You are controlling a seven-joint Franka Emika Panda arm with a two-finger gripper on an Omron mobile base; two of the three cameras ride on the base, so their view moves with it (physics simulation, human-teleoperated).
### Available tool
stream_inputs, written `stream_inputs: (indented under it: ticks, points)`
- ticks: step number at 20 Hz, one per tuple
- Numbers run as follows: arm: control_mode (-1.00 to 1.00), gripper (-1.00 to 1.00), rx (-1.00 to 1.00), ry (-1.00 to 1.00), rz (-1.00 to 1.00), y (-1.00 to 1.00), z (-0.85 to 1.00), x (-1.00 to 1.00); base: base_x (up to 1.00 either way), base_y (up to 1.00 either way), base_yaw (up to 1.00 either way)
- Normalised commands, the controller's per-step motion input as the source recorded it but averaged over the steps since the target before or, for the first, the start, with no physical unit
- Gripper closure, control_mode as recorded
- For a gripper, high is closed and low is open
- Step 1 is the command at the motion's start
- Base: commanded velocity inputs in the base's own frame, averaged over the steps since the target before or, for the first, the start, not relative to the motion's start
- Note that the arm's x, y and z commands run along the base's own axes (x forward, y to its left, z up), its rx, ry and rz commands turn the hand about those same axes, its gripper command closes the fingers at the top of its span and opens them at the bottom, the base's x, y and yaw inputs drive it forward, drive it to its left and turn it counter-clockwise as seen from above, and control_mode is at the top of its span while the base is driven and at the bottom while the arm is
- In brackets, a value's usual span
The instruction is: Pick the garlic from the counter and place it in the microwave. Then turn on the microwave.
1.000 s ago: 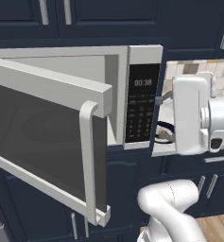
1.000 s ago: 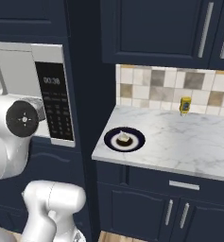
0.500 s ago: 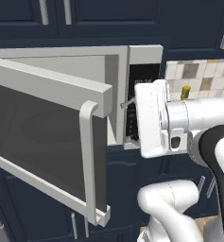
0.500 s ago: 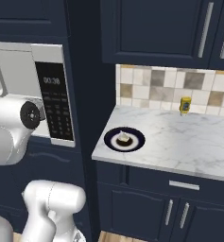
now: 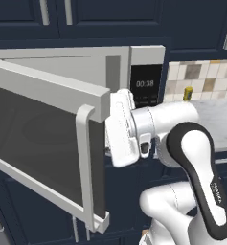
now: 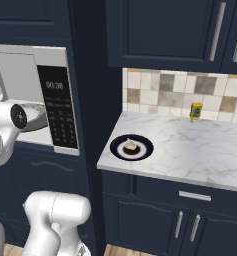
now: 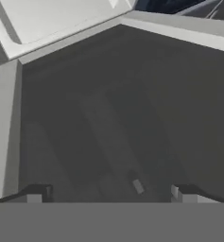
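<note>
1. Over the last second the white robot arm (image 5: 182,143) has swung left across the front of the large silver-framed microwave with the black keypad panel (image 5: 146,86). Earlier its hand hung to the right of the keypad; now it sits just beside the free edge of the open microwave door with dark glass (image 5: 38,139).
2. The door itself has moved slightly further open; it stands swung wide, with its long silver handle towards the base.
3. The two-finger gripper (image 7: 109,194) faces the dark inner glass of the door at close range. Its jaws are spread wide, with only the glass showing between the fingertips (image 7: 35,194). Nothing is held.
4. A small pale lump, which looks like the garlic (image 6: 131,146), lies on a round dark blue plate (image 6: 116,148). The plate sits near the left front corner of the pale grey-white marbled stone counter (image 6: 190,150), as in the earlier pictures. It is well apart from the arm, to the right of the microwave.
5. Judged from this, the placing step is not yet done: the garlic is still on the counter and the gripper is empty.
6. The swing takes the hand away from the garlic, so the arm seems occupied with the door. I cannot tell whether the fingertips touch the glass.
7. With the door open the cavity is reachable, but the hand must cross back to the plate to pick up the garlic.
</note>
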Motion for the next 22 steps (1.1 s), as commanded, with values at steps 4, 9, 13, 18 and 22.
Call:
stream_inputs:
  ticks: [4, 9, 13, 18, 22]
  points:
    - [-1.00, -1.00, 0.00, 0.02, 0.16, 0.68, -0.08, 0.02, 0.00, 0.00, 0.00]
    - [-1.00, -1.00, 0.00, 0.00, 0.15, 0.57, -0.02, -0.01, 0.00, 0.00, 0.00]
    - [-1.00, -1.00, 0.00, -0.02, 0.06, 0.01, 0.02, -0.03, 0.00, 0.00, 0.00]
    - [-1.00, -1.00, 0.00, -0.07, -0.03, -0.71, 0.09, 0.00, 0.00, 0.00, 0.00]
    - [-1.00, -1.00, 0.00, -0.18, -0.04, -0.70, 0.12, -0.07, 0.00, 0.00, 0.00]
